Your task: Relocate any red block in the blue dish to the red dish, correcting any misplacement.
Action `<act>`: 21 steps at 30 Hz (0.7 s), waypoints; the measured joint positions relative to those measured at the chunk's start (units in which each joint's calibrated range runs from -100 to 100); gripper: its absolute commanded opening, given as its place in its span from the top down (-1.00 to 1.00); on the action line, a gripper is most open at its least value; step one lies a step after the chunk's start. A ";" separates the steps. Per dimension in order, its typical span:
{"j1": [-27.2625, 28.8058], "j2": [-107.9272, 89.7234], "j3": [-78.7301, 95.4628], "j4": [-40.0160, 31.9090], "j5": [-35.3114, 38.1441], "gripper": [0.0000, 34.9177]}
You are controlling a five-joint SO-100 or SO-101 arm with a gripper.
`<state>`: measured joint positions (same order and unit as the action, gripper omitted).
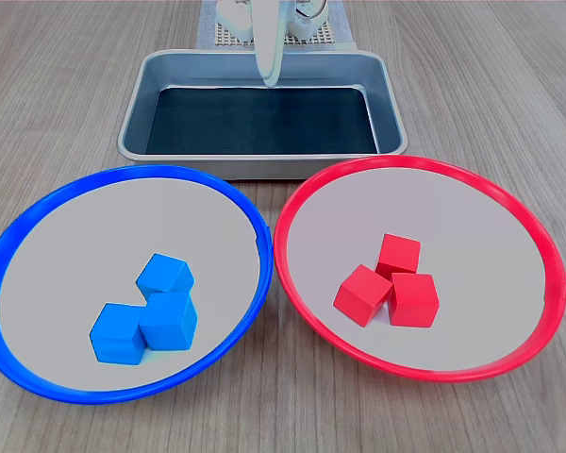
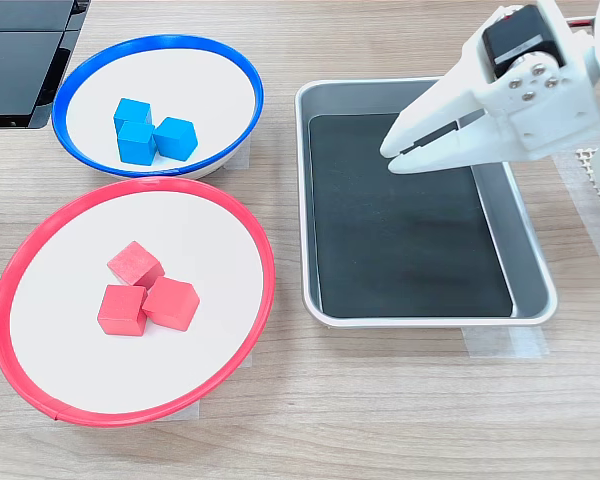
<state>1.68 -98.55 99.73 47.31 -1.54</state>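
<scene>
The blue dish (image 1: 38, 203) (image 2: 160, 40) holds three blue cubes (image 1: 163, 275) (image 2: 137, 142) bunched together, and no red block shows in it. All three red blocks (image 1: 398, 255) (image 2: 135, 263) lie clustered in the red dish (image 1: 406, 160) (image 2: 20, 260). My white gripper (image 1: 269, 77) (image 2: 390, 155) hangs over the steel tray, apart from both dishes. Its fingers are together at the tips, with nothing between them.
A rectangular steel tray (image 1: 264, 58) (image 2: 430, 318) with a dark floor sits behind the dishes in the first exterior view. A black device (image 2: 20, 60) lies at the second exterior view's top left. A white mesh mat (image 1: 222, 36) lies under the arm's base.
</scene>
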 measured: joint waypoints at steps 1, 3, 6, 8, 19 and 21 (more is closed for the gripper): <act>0.00 0.17 0.18 0.00 0.00 0.98; 0.00 -0.34 0.27 0.33 0.00 0.98; 0.00 -0.17 0.27 0.57 0.00 0.98; 0.00 -0.17 0.27 0.57 0.00 0.98; 0.00 -0.17 0.27 0.57 0.00 0.98; 0.00 -0.17 0.27 0.57 0.00 0.98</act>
<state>1.68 -98.72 100.00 47.88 -1.54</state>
